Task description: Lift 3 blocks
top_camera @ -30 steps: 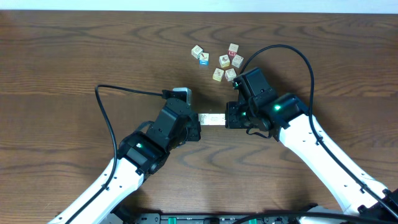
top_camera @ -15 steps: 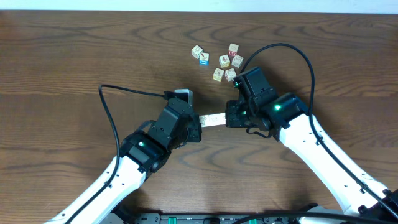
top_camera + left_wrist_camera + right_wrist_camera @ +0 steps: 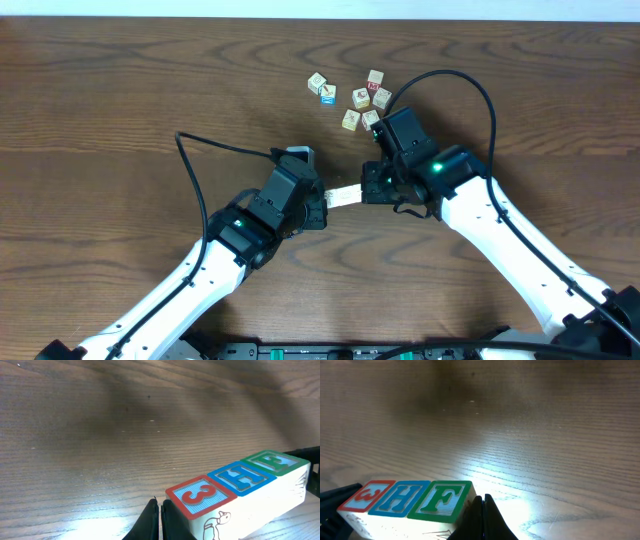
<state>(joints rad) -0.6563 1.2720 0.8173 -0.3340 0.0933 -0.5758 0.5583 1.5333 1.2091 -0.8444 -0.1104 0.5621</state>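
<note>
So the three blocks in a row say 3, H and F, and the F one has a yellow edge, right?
Not quite. The F block has a green edge, not a yellow one; the right wrist view shows it plainly. The blocks do read 3, H and F in a row.

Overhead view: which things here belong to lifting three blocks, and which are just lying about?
In the job:
row of three blocks, marked 3, H, F
left gripper
right gripper

Lying about:
cluster of loose cubes
</note>
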